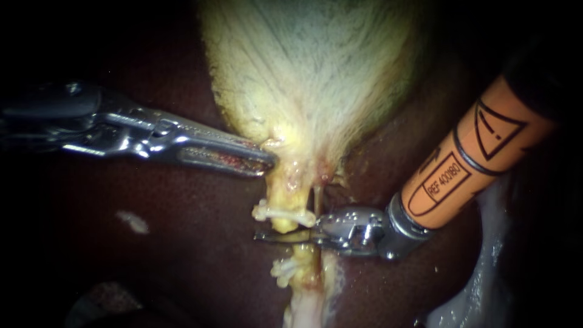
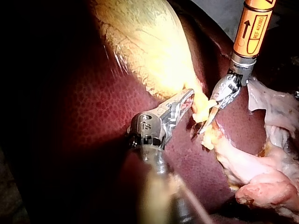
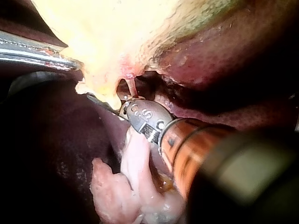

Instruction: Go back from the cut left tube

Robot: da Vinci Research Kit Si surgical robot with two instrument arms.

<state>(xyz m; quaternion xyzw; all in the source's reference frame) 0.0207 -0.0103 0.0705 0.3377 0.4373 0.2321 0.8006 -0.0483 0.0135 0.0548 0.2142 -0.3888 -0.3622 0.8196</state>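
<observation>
Two instruments are working over the liver (image 1: 182,255), and two white clips (image 1: 284,214) are sitting on the one left tube (image 1: 284,199); the left instrument (image 1: 264,159) is clamping the gallbladder (image 1: 303,73) at its neck; the right instrument (image 1: 267,235), jaws seemingly closed and empty, is lying across that tube between the clips.

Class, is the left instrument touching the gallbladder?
Touching. In the endoscope view the left instrument has its jaws shut on the gallbladder at its yellow neck.
</observation>
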